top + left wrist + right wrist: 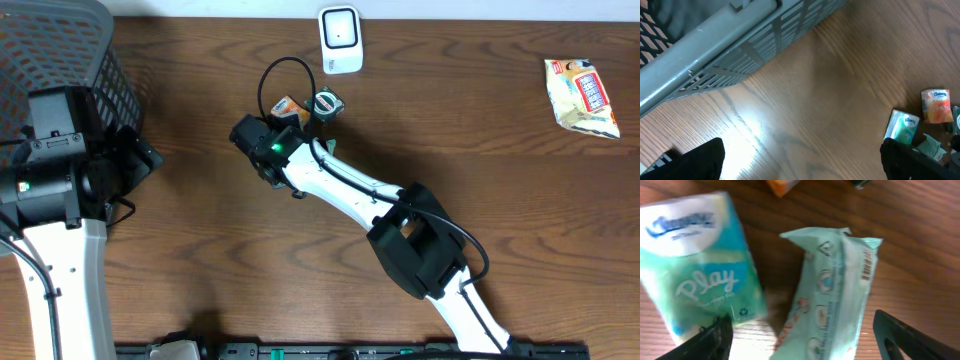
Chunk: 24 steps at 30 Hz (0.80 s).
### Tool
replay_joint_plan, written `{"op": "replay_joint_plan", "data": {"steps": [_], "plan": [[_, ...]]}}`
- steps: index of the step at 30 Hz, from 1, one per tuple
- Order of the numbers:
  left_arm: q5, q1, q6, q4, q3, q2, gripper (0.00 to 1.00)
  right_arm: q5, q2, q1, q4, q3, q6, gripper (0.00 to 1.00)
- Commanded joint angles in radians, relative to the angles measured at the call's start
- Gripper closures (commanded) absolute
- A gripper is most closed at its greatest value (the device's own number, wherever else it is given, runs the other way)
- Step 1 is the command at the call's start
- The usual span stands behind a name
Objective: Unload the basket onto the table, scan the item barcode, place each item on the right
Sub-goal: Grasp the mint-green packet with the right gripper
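In the right wrist view a pale green wipes pack (832,295) lies on the wood between the fingers of my right gripper (805,342). Its jaws stand apart on either side of the pack, and neither finger touches it. Beside the pack on the left lies a teal Kleenex tissue pack (695,265). From overhead, my right gripper (252,135) covers both packs. A white scanner (340,40) stands at the table's far edge. My left gripper (802,162) hovers open over bare wood with nothing in it, beside the basket.
A grey mesh basket (60,50) fills the far left corner. An orange pack (288,108) and a small dark-rimmed item (327,104) lie just beyond my right gripper. A snack bag (582,95) lies at the far right.
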<state>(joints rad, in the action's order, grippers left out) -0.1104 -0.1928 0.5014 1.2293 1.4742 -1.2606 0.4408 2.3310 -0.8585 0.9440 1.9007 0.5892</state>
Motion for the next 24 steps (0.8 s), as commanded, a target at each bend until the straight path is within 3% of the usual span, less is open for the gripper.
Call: {"op": "replay_joint_plan", "data": {"steps": [1,24], "plan": [[-0.003,-0.003,0.009,0.001,0.002,0.0,0.02,0.056,0.005,-0.002,0.015,0.0,0.009,0.21],[-0.003,-0.003,0.009,0.001,0.002,0.0,0.03,0.085,-0.035,0.022,0.089,-0.005,0.008,0.27]]}}
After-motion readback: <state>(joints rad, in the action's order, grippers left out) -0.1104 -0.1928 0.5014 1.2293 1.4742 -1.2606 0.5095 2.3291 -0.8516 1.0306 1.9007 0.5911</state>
